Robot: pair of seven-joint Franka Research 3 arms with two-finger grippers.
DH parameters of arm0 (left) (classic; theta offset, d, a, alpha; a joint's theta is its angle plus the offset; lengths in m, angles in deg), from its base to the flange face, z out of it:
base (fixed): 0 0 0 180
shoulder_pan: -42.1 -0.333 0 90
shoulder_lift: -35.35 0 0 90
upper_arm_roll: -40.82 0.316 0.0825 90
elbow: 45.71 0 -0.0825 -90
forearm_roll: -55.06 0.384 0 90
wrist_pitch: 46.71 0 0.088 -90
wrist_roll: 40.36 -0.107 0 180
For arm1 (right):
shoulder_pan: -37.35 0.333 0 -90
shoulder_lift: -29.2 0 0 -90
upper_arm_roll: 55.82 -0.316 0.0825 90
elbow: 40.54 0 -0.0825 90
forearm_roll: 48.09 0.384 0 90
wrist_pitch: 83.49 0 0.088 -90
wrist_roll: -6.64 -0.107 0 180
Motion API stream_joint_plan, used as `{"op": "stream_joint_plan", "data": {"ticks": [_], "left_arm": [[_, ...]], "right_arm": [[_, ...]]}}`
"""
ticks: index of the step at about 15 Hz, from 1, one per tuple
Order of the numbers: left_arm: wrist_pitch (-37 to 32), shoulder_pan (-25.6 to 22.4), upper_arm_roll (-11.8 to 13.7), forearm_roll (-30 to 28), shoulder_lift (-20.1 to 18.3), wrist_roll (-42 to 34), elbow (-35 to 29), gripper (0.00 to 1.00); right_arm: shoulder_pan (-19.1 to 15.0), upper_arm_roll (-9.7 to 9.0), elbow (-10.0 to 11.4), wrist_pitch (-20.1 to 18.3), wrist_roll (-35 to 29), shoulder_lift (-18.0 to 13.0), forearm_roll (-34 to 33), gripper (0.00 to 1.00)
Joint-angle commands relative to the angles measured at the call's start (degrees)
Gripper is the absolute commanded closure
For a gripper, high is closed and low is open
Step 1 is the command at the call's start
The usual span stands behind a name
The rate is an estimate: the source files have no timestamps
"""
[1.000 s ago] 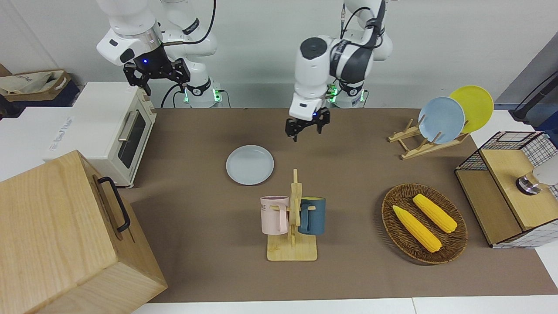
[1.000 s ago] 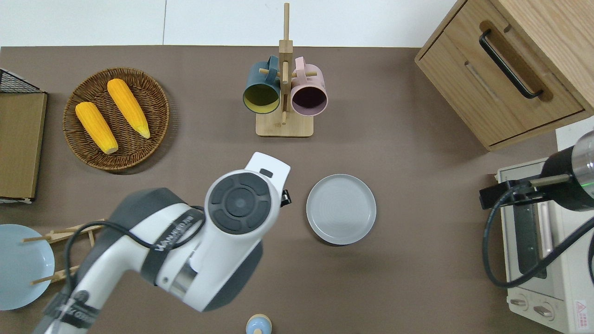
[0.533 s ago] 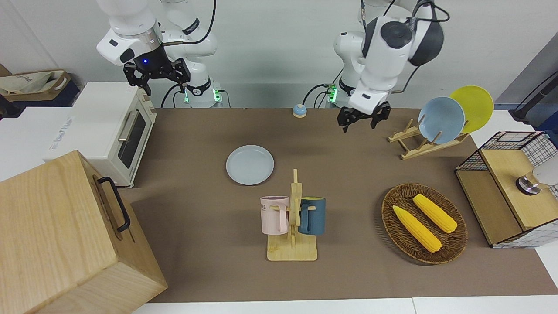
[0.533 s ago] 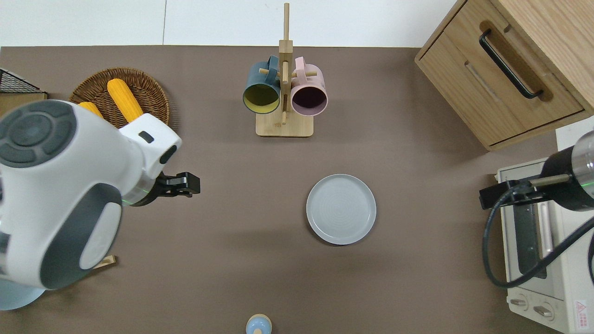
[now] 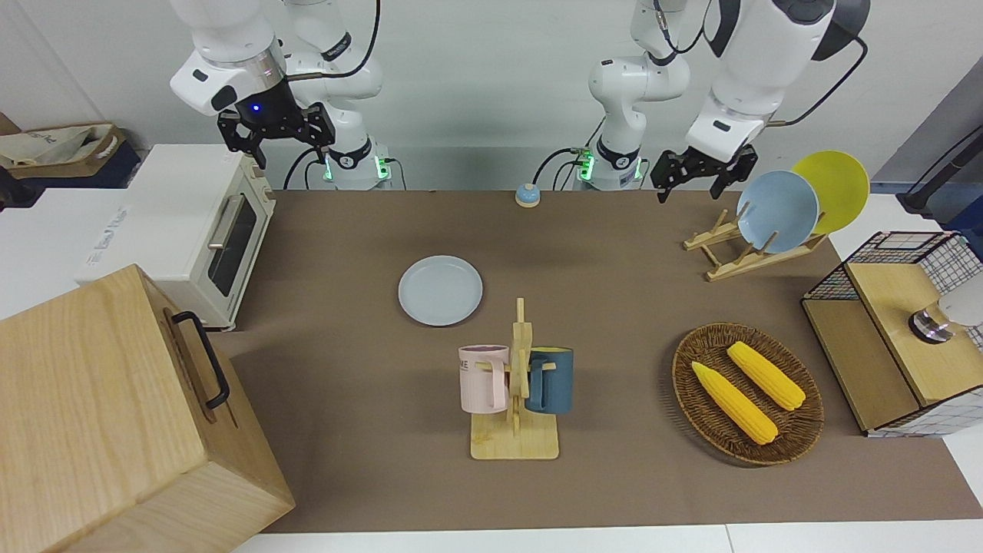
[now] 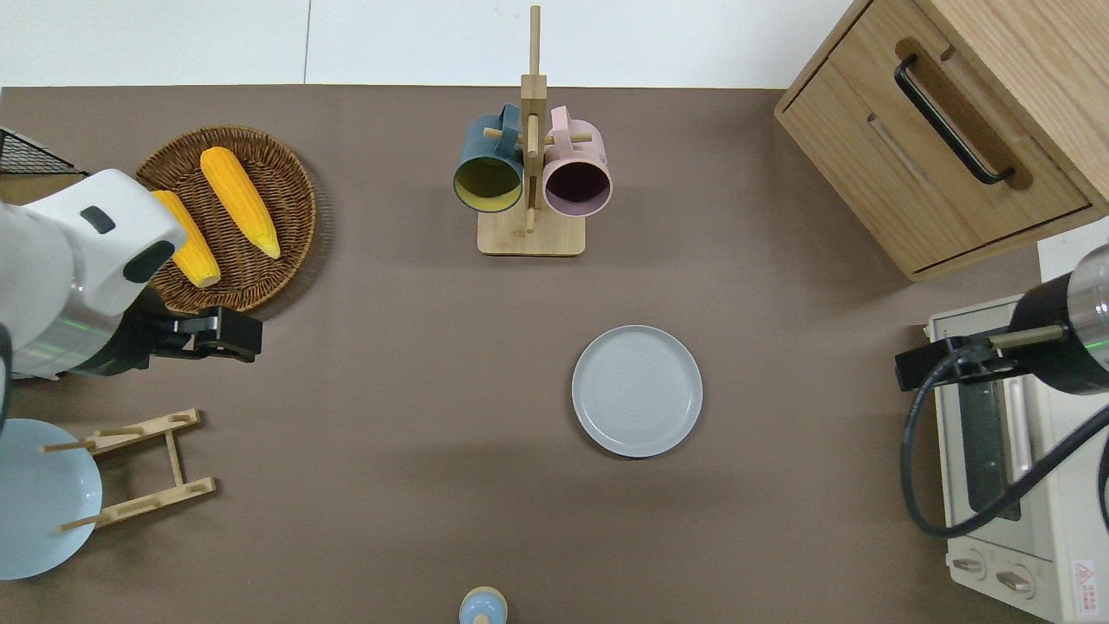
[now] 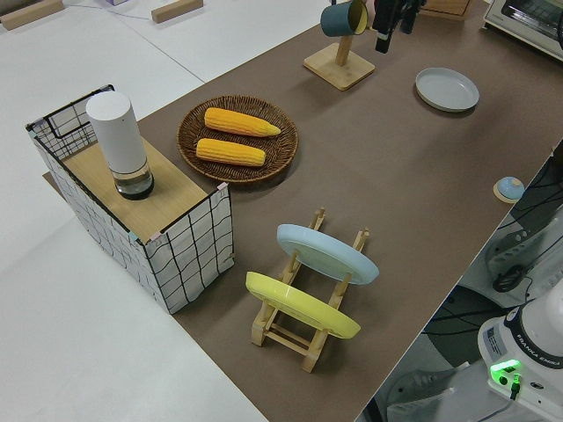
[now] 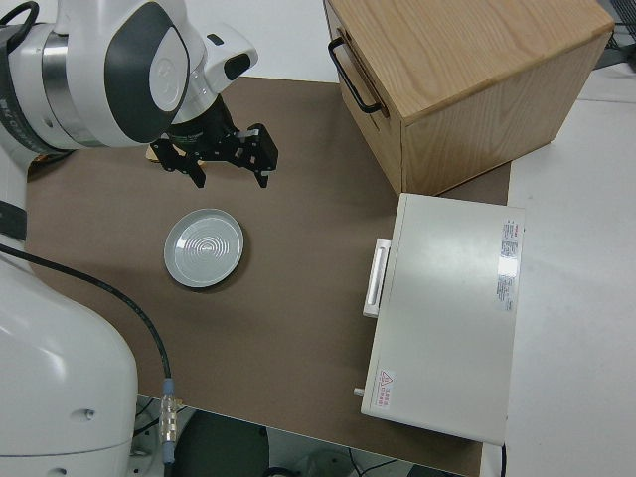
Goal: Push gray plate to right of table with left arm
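The gray plate (image 5: 441,290) is lying flat on the brown table (image 5: 369,430), nearer to the robots than the wooden mug rack (image 5: 516,399) and a little toward the right arm's end from it, with nothing touching it. The left gripper (image 6: 227,334) is hanging in the air with its fingers spread apart and gripping nothing, over bare table just beside the wicker basket (image 6: 277,186), well apart from the mug rack toward the left arm's end. In the overhead view the left arm's white wrist is covering part of one of the two corn cobs (image 5: 764,375) in the basket, and the arm itself is running off the frame edge. The right arm is sitting parked, and its gripper (image 5: 275,129) is open. A sky-blue plate (image 5: 778,211) and a yellow plate (image 5: 837,184) are leaning in a wooden dish rack (image 5: 737,253), toward the left arm's end from the mug rack; overhead, the sky-blue one is cut off by the frame.
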State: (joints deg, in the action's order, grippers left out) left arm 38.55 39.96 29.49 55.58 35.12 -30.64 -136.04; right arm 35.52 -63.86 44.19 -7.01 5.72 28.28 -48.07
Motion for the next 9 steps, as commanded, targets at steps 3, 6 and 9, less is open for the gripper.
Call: {"op": "stream_joint_plan", "data": {"ticks": [3, 6, 9], "left_arm": [[-3.0, -2.4, -0.5, -0.5, 0.3, -8.4, 4.9, 0.00], [-3.3, -3.7, -0.6, -0.6, 0.2, -8.7, 5.9, 0.00], [-3.3, -3.7, -0.6, -0.4, 0.2, -8.7, 6.0, 0.00]], "right_arm": [[-1.1, -0.92, -0.5, -0.9, -0.7, -0.1, 0.2, 0.017], [-1.1, -0.92, -0.5, -0.9, -0.7, -0.1, 0.2, 0.017], [-1.1, -0.92, -0.5, -0.9, -0.7, -0.1, 0.2, 0.017]]}}
